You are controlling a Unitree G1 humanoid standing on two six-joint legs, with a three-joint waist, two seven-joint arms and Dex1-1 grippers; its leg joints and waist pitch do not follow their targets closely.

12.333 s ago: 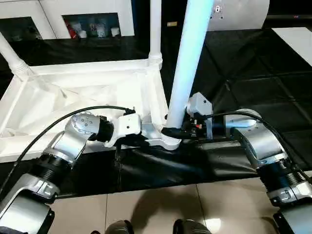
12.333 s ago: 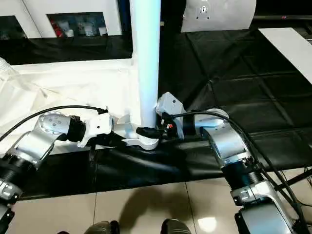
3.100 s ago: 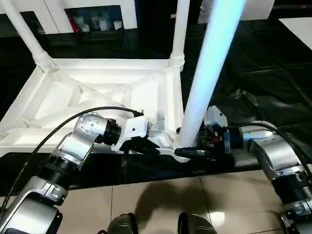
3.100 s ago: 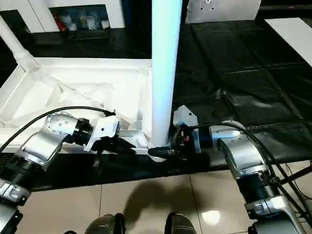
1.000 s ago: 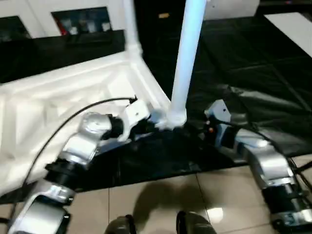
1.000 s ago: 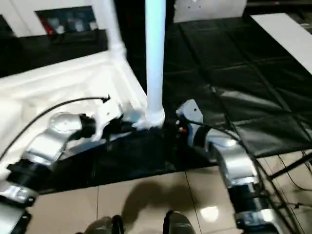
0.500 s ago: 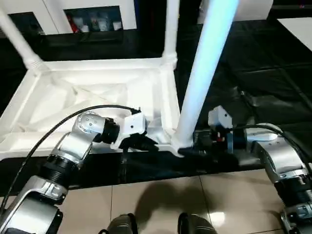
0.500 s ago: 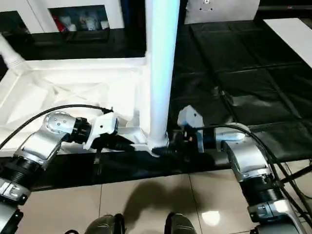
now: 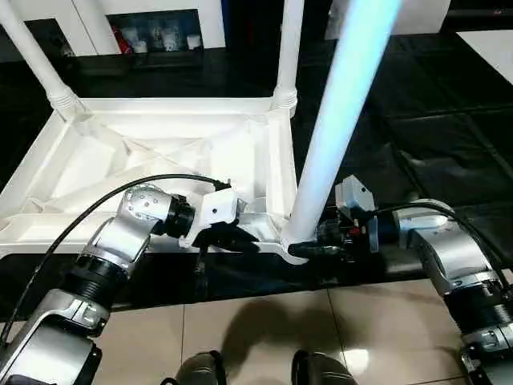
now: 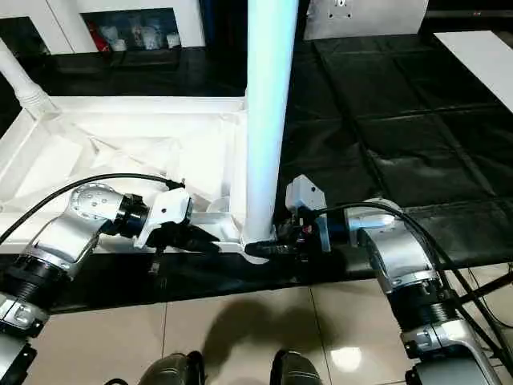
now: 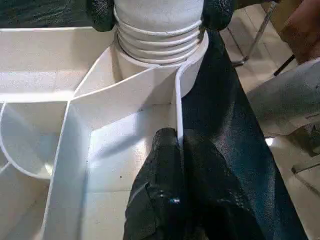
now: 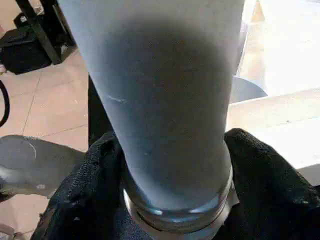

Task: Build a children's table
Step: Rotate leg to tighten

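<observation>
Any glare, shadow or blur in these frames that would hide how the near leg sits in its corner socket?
Left eye view: the near leg is washed out to a pale blue glow, but its base stays readable. Right eye view: the same glow, plus a soft shadow on the floor tiles. Right wrist view: the leg is dark and backlit. Left wrist view: evenly lit, threads at the socket sharp.

Lab-like room: black-covered work surface (image 10: 385, 120), tiled floor (image 10: 240, 337), white cabinets (image 9: 144, 12).

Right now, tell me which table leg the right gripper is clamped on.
The near leg, standing in the corner socket closest to the robot. The right gripper grips its base; the two far legs stand untouched.
</observation>
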